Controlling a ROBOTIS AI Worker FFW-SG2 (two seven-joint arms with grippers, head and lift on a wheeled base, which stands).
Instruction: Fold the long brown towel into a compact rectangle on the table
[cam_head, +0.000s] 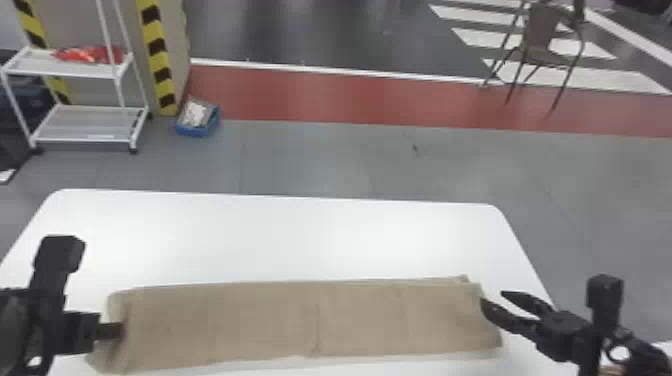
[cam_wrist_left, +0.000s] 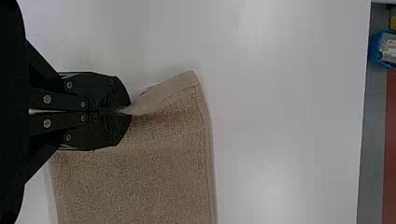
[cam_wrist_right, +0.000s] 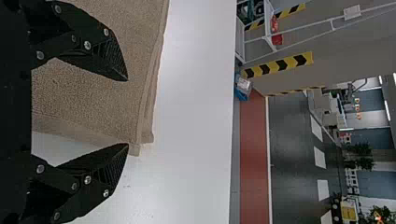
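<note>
On white tbl (cam_head: 280, 235), L hand (cam_head: 120, 330) pinches nubby, rect. brn towel (cam_head: 265, 320) at end, R hand (cam_head: 491, 298) spread wide.

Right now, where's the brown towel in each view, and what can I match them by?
Head view: brown towel across the lower part, between the two grippers.
Left wrist view: brown towel, one end pinched by the left gripper.
Right wrist view: brown towel, other end at the open right gripper.
Shared landmark: blue box.

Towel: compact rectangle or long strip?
Long strip: the brown towel runs from the left gripper to near the right gripper, layered at its right end.
</note>
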